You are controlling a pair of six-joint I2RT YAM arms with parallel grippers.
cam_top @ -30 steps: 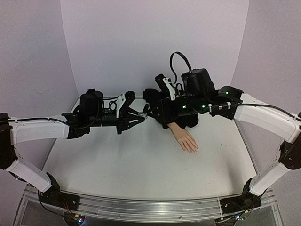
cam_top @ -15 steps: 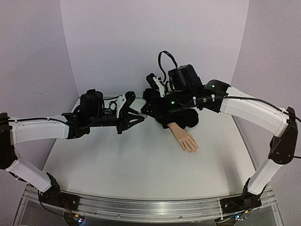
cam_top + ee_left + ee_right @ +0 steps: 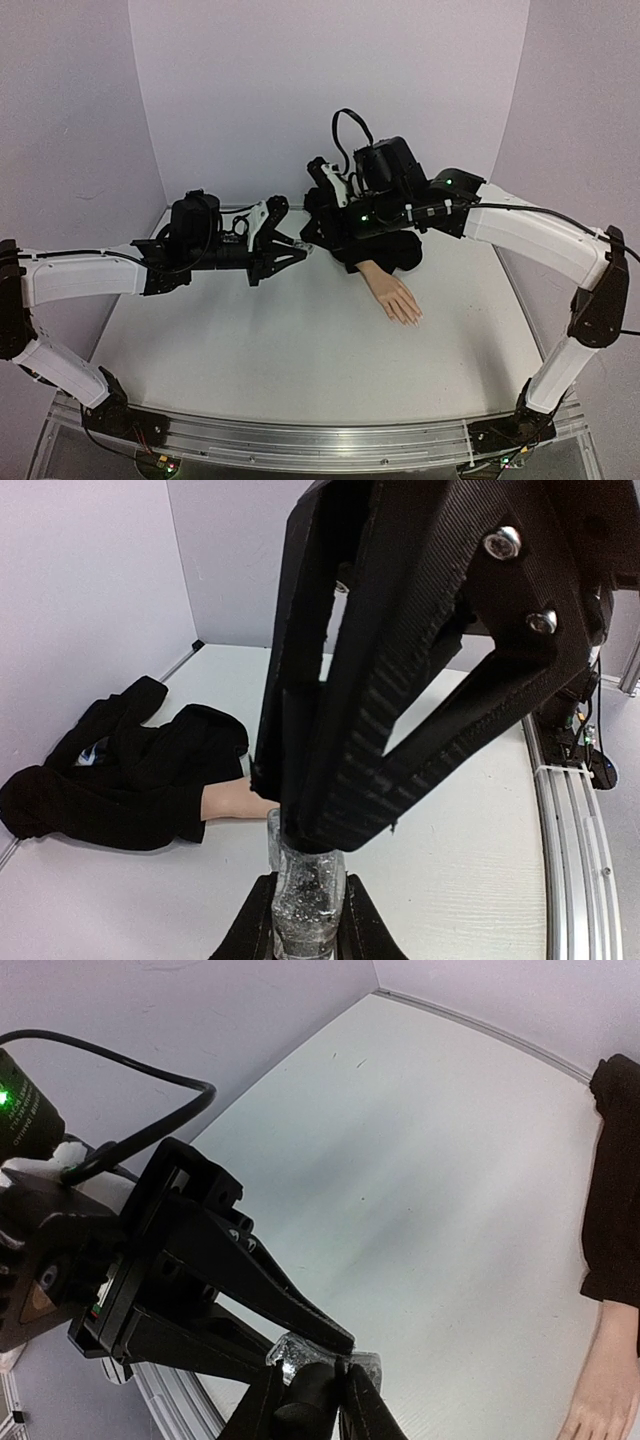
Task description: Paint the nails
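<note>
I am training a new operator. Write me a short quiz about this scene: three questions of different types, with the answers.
1. True or false: the left gripper holds the bottle.
2. What lies on the table: A) a brush, B) the mannequin hand, C) a cup?
3. Fill in: the right gripper has its fingers on the bottle's dark ___.
Key: 1 true; 2 B; 3 cap.

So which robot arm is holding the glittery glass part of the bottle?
The left gripper: its jaws clamp the clear glittery bottle; the right gripper only pinches the dark cap.
</note>
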